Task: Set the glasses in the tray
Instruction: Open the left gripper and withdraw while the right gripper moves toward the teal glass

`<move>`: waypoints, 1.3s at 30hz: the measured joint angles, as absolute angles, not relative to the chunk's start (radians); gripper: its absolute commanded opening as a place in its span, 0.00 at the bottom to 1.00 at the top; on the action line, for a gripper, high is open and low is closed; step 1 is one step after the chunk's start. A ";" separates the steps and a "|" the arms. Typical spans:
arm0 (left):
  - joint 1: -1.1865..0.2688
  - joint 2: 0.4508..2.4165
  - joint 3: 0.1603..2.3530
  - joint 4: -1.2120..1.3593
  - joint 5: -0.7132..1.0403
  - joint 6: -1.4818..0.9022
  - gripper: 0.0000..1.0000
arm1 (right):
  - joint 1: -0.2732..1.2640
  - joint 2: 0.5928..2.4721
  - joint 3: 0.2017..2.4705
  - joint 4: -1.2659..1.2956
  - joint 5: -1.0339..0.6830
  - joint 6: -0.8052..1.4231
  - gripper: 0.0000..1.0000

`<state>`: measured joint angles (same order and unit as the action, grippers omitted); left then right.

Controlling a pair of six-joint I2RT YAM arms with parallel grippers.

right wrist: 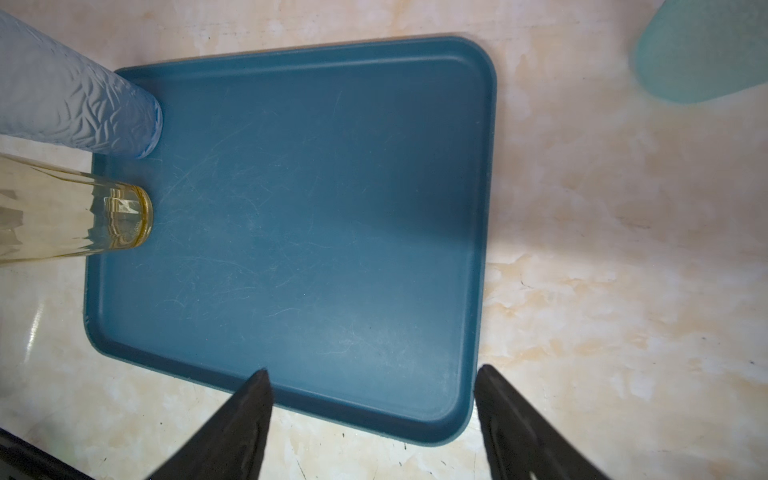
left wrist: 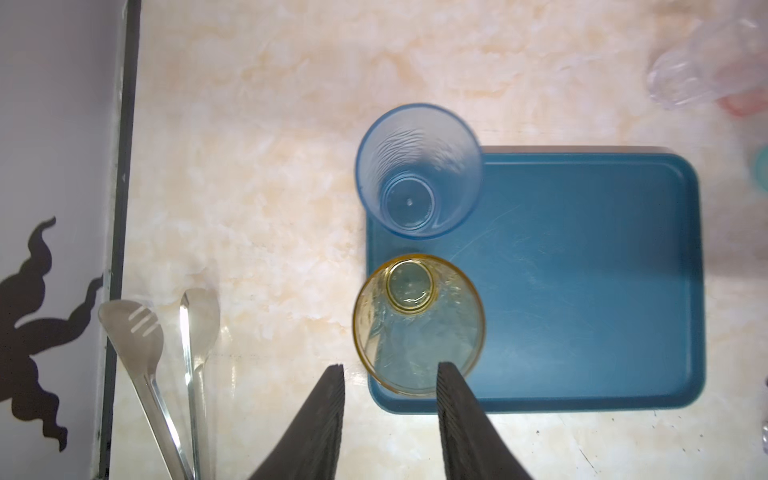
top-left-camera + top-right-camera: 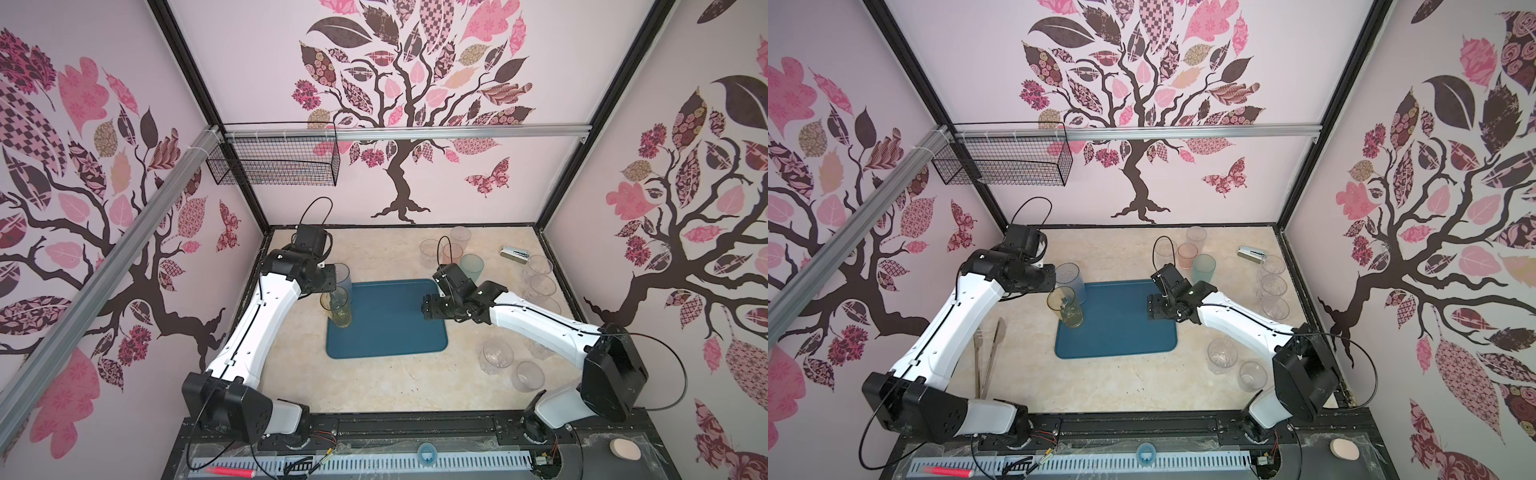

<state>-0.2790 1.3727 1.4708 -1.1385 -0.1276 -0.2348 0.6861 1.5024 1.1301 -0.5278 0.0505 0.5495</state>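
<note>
The yellow glass (image 3: pixel 337 309) set at the tray's (image 3: pixel 390 332) nine o'clock, we must lift our left gripper (image 2: pixel 390 368), parted and already clear of its rim; right gripper (image 1: pixel 374 374) gapes empty.

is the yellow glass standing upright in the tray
Yes, upright: the yellow glass stands base down, mouth up, inside the tray rim.

No readable text, label, brand, number or sign in any view: tray (image 1: pixel 291 208) plain, yellow glass (image 2: pixel 415 324) and blue glass (image 2: pixel 415 166) unmarked, wall decals (image 3: pixel 399 104) pictorial only.
</note>
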 measured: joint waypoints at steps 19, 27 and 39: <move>-0.823 1.351 1.167 -0.607 0.039 -0.292 0.44 | 0.112 1.542 1.342 -0.539 0.008 0.561 0.78; -0.836 1.383 1.047 -0.479 0.060 -0.274 0.47 | 0.099 1.678 1.417 -0.542 0.003 0.553 0.77; -0.839 1.216 0.812 -0.252 0.025 -0.184 0.48 | 0.102 1.796 1.406 -0.535 -0.006 0.543 0.63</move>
